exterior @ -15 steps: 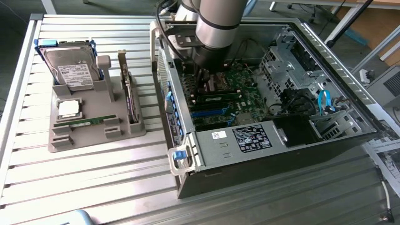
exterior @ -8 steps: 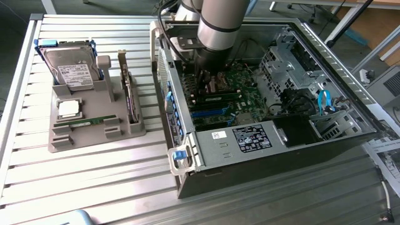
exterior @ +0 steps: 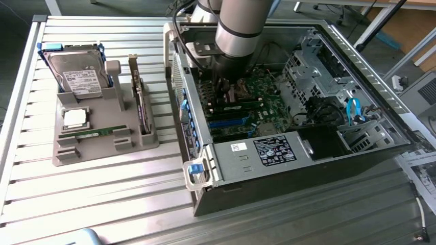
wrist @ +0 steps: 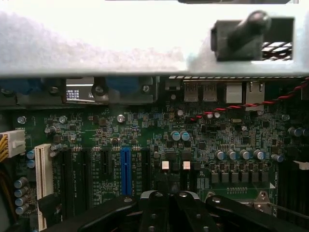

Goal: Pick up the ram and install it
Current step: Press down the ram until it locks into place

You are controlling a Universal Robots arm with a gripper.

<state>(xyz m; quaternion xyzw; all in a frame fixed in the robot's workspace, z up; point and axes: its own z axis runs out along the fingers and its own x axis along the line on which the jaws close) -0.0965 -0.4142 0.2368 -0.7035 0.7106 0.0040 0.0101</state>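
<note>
RAM (exterior: 101,132) lies flat in a front slot of the grey holder (exterior: 102,145), on the exterior view's left, well apart from the arm.

Largest first:
- Bench (exterior: 89,189): slatted metal top, carries everything.
- PC case (exterior: 307,148): side panel off, lying open, on the exterior view's right. Blue latch (exterior: 195,170) at its near corner.
- Arm (exterior: 238,30): reaches down into the case over the motherboard (exterior: 256,109).
- Holder: just beside the case. Carries a hard drive (exterior: 80,74) standing at the back, a wider card (exterior: 141,104) on edge on the side nearest the case, and a square CPU (exterior: 75,118) lying flat between the drive and the RAM.
- Pincer (wrist: 166,205): shut, nothing held. In the wrist view its black fingers (wrist: 154,212) sit together low over the board, near the blue slot (wrist: 126,170) and black slots (wrist: 79,179). Red-black twisted wire (wrist: 241,106) runs across the board near the rear ports (wrist: 207,92).
</note>
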